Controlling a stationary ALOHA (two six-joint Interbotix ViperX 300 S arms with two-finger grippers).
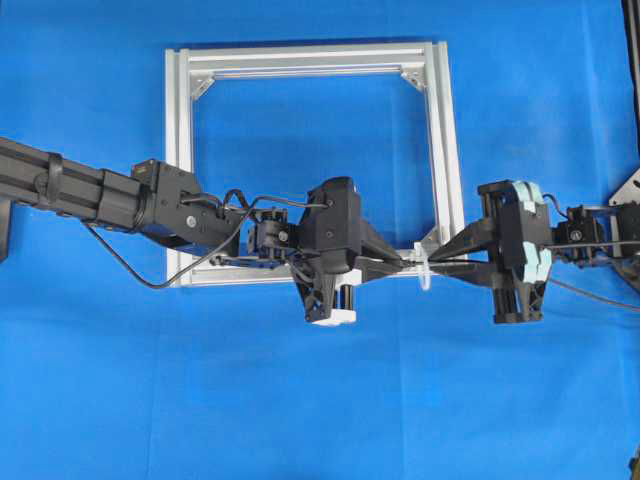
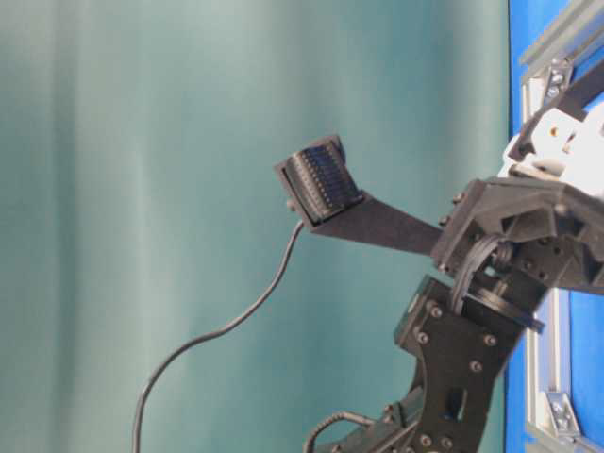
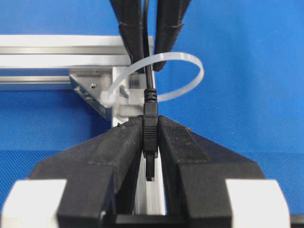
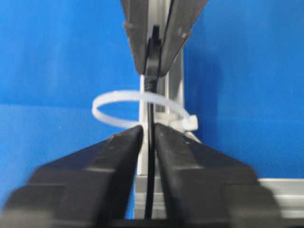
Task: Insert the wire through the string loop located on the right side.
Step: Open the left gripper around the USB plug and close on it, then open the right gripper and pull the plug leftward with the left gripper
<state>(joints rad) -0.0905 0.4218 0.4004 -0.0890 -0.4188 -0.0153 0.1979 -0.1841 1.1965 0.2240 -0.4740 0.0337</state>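
The left gripper point(image 3: 151, 137) has its matte black, wedge-shaped jaws pinching the moulded plug of the wire point(image 3: 150, 128); the thin black cord runs straight ahead through the string loop point(image 3: 161, 78), a smooth translucent white band tied to the ribbed aluminium frame point(image 3: 57, 50); beyond the loop, the right gripper point(image 4: 148, 137) stands slightly spread, the cord between its jaws.

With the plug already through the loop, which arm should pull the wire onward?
Left, probably. The left claw is shut on the wire's plug past the string loop; the right claw's jaws stand slightly apart around the wire.
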